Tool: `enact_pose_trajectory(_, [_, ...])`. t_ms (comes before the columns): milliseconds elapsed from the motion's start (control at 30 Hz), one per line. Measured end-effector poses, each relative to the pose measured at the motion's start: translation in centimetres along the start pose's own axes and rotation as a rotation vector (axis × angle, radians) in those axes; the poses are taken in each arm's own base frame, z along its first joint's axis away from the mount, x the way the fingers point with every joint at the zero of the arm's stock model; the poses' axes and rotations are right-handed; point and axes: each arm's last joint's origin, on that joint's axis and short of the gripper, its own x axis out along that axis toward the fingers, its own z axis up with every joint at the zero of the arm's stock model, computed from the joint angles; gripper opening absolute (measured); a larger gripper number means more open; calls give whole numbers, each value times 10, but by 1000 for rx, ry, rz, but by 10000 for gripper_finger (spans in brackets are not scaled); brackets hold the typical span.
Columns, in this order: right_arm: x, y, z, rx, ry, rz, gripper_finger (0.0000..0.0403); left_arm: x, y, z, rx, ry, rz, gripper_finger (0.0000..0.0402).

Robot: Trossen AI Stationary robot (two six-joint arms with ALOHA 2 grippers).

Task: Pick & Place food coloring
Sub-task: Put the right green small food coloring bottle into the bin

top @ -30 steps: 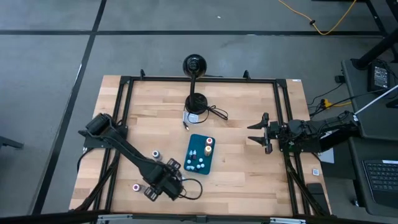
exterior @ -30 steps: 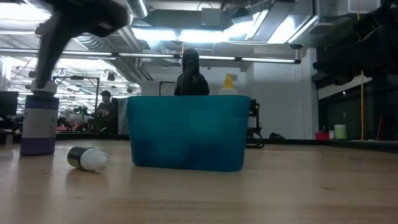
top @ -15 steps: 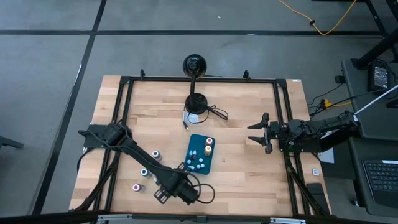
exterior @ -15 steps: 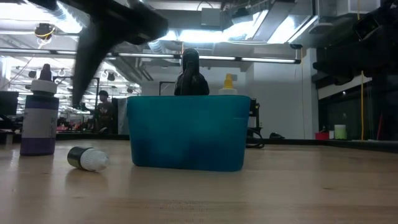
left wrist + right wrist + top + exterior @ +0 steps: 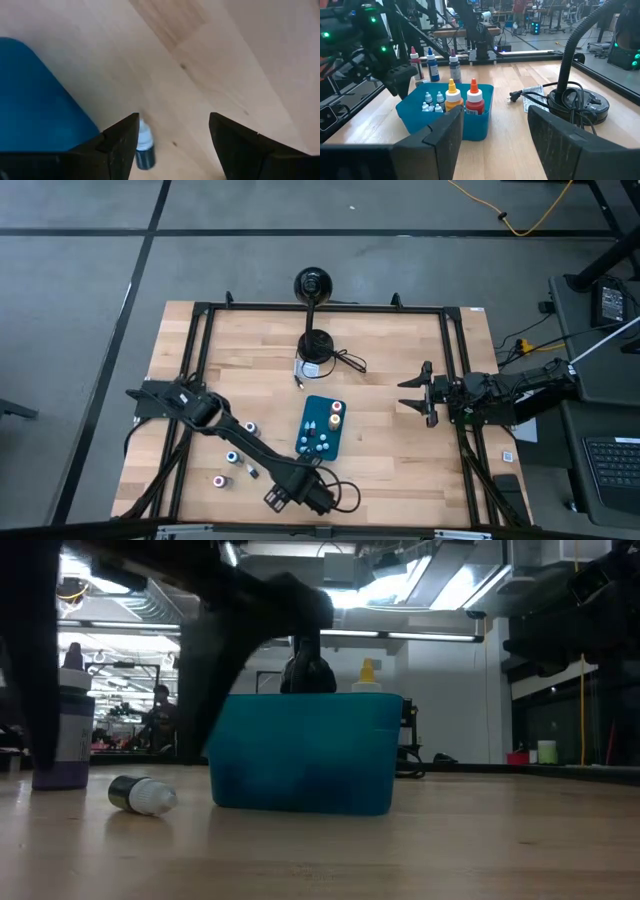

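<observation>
My left pincer [image 5: 172, 145] hangs released beside the teal tray [image 5: 322, 430]; next I must line up on a loose food coloring bottle [image 5: 144, 150].

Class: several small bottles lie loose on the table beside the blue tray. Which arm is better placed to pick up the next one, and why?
Left. The left gripper is beside the tray, jaws open, with a loose bottle close in its wrist view. The right gripper waits by the table's right edge, far from the bottles.
</observation>
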Motion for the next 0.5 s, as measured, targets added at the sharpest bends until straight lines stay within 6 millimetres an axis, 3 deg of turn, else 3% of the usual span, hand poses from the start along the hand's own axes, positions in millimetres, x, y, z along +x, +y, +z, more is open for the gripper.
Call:
enact_pose_trajectory(233, [0,0,0,0,0,0,223,21,9,2,-2,75,70,239])
enact_pose_trajectory(500, [0,0,0,0,0,0,223,28,16,-2,-18,129,43,240])
